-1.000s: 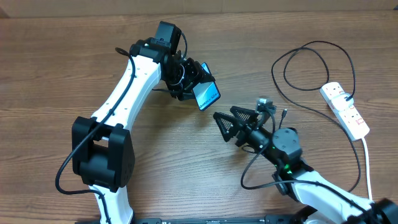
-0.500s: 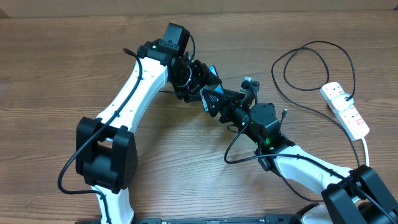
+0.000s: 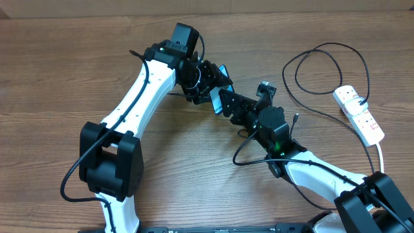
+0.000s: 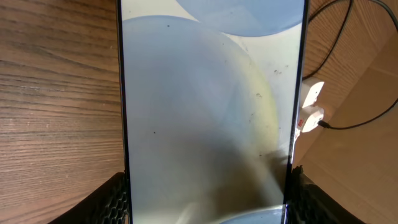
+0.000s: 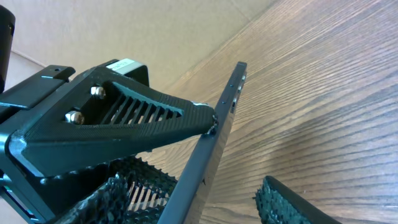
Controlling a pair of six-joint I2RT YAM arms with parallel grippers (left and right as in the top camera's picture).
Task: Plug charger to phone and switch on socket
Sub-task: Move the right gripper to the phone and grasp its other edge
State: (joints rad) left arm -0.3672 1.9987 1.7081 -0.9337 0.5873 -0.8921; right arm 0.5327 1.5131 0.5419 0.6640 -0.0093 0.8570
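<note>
The phone [image 3: 215, 101], slim with a pale blue screen, is held off the table in my left gripper [image 3: 208, 84], which is shut on its two long edges. It fills the left wrist view [image 4: 205, 93] between my left fingers [image 4: 205, 202]. My right gripper [image 3: 228, 103] is open and straddles the phone's free end. In the right wrist view the phone [image 5: 227, 112] is edge-on between my right jaws [image 5: 211, 199], with a gap to the right finger. The charger [image 3: 284, 71] loops on the table at the right. The socket [image 3: 359, 114] lies at the far right.
The socket's thick white cord [image 3: 381, 165] runs down the right edge. The socket [image 4: 309, 106] and the black cable [image 4: 351, 124] also show in the left wrist view beyond the phone. A cardboard wall [image 5: 155, 31] stands behind the table.
My right gripper has moved up and left from open table to the phone and now has its jaws on either side of it. My left arm shifted the phone slightly right.
</note>
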